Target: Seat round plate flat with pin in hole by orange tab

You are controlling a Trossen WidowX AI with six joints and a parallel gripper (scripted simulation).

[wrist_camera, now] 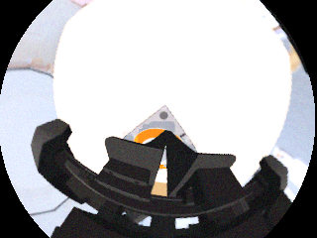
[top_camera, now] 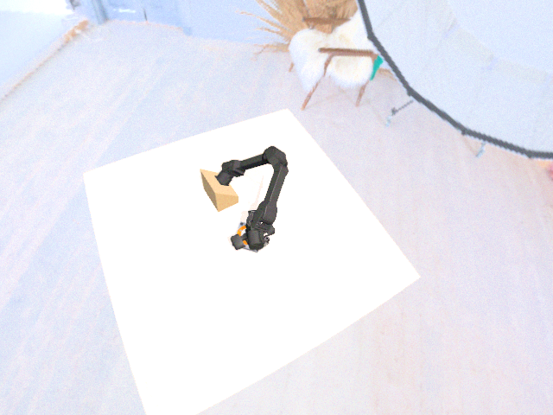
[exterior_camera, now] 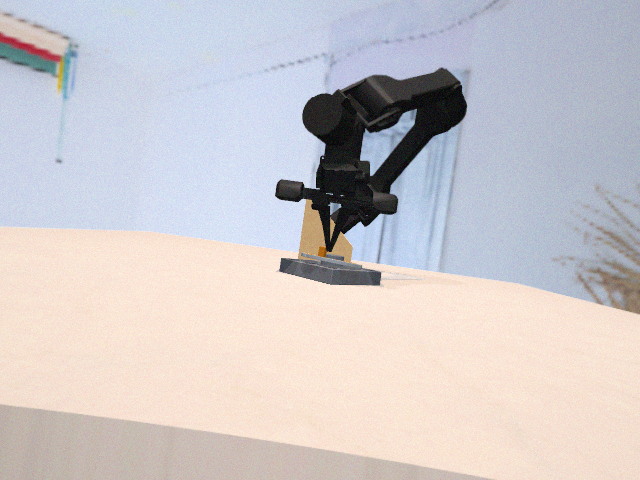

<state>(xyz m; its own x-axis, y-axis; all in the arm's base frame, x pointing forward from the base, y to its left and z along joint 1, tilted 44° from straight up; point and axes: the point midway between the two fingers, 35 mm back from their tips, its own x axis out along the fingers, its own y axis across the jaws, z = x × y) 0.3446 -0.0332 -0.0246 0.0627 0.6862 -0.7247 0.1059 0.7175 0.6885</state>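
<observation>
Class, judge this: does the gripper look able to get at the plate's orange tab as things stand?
Probably yes. The shut gripper points down right at the orange tab on the plate, with nothing between them; actual contact cannot be told.

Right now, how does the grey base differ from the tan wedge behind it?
The grey base is a low flat slab; the tan wedge stands tall and tapers to a point. The base carries the plate with its orange tab; the wedge carries the arm's foot. The shut hand points down over the base, not the wedge. Both rest on the same white sheet.
</observation>
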